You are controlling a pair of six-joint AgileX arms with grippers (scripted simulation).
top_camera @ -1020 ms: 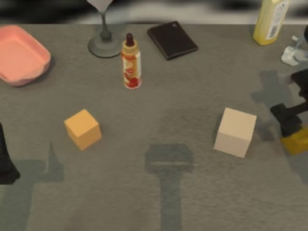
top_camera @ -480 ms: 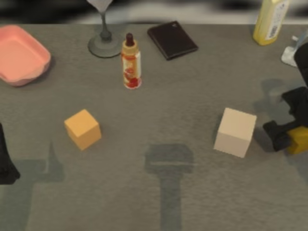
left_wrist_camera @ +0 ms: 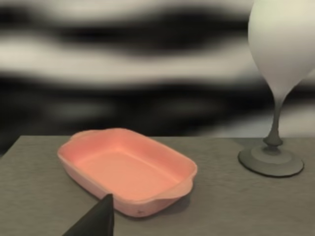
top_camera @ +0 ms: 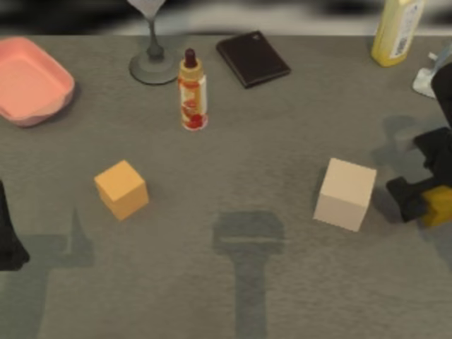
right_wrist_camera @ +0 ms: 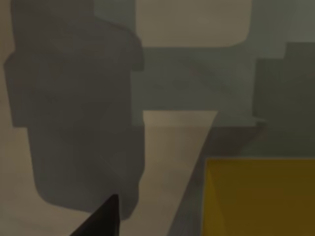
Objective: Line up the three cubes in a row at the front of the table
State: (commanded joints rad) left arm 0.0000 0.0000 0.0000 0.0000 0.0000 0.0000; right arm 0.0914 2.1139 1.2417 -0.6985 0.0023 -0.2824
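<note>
The small mustard cube (top_camera: pixel 439 207) sits at the table's (top_camera: pixel 233 162) far right edge. My right gripper (top_camera: pixel 424 201) is down at it and open. One dark finger (top_camera: pixel 404 200) stands between this cube and the large beige cube (top_camera: pixel 345 193). The other finger is hidden. In the right wrist view the mustard cube (right_wrist_camera: pixel 261 196) fills one side, a single fingertip (right_wrist_camera: pixel 104 219) shows apart from it, and shadowed tabletop lies beyond. The orange cube (top_camera: pixel 121 188) rests alone at centre left. My left gripper (top_camera: pixel 8 244) is parked open at the left edge.
Along the back stand a pink tray (top_camera: pixel 28 81), a wine glass (top_camera: pixel 152 63), a red-labelled bottle (top_camera: pixel 192 92), a dark wallet (top_camera: pixel 253 58) and a yellow bottle (top_camera: pixel 397 32). A pale object (top_camera: pixel 431 78) sits at the right edge.
A second ago my right gripper was above the mustard cube; it has come down with one finger on the cube's left. It has held still for the last half second.
</note>
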